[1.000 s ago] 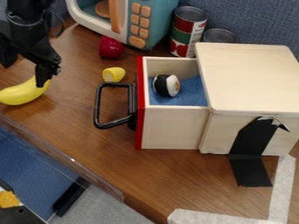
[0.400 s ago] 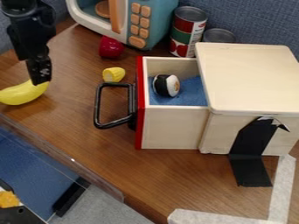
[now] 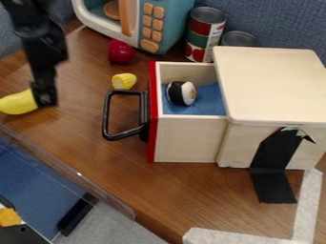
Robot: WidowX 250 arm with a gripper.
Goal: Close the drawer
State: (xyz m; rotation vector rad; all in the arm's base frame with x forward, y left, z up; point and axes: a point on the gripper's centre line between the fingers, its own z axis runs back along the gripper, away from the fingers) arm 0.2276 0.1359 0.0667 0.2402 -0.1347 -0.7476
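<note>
wooden tabletop (image 3: 121, 176), red-fronted drawer (image 3: 188, 138), standing open

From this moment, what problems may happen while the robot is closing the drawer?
The gripper hangs right at the end of the banana, so a sideways move might knock it.
The handle sticks out from the open drawer; an off-centre push on it could make the drawer jam.
The round black-and-white toy inside may roll if the push is sudden.
</note>
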